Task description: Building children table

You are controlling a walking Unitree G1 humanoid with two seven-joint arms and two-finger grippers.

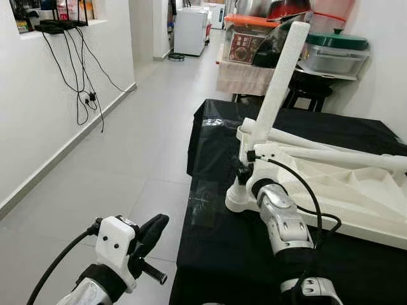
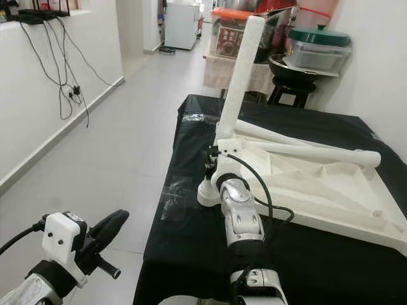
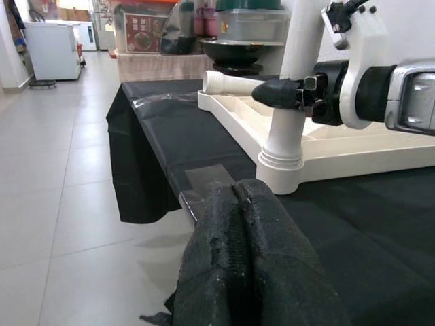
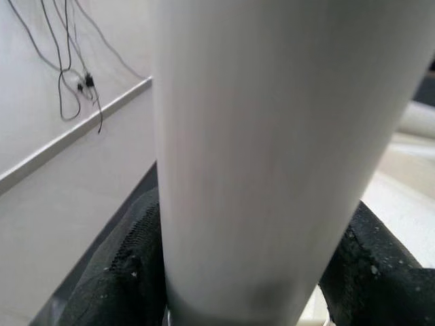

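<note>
A white children's table top [image 1: 356, 190] lies upside down on the black-covered table [image 1: 216, 254]. One white leg [image 1: 283, 76] stands in its near-left corner socket [image 3: 282, 166], leaning slightly to the right. My right gripper [image 1: 243, 168] is shut on this leg just above the socket. In the right wrist view the leg [image 4: 272, 136] sits between the black fingers [image 4: 129, 272]. Two more legs [image 2: 305, 149] lie across the table top. My left gripper [image 1: 152, 232] hangs over the floor, left of the table, fingers [image 3: 241, 204] pressed together and holding nothing.
Behind the table stands a low shelf [image 1: 254, 70] with pots and boxes, and a dark stool [image 1: 308, 95]. Cables [image 1: 82, 82] hang down the left wall. Open tiled floor [image 1: 127, 146] runs along the table's left edge toward a white appliance [image 1: 189, 28].
</note>
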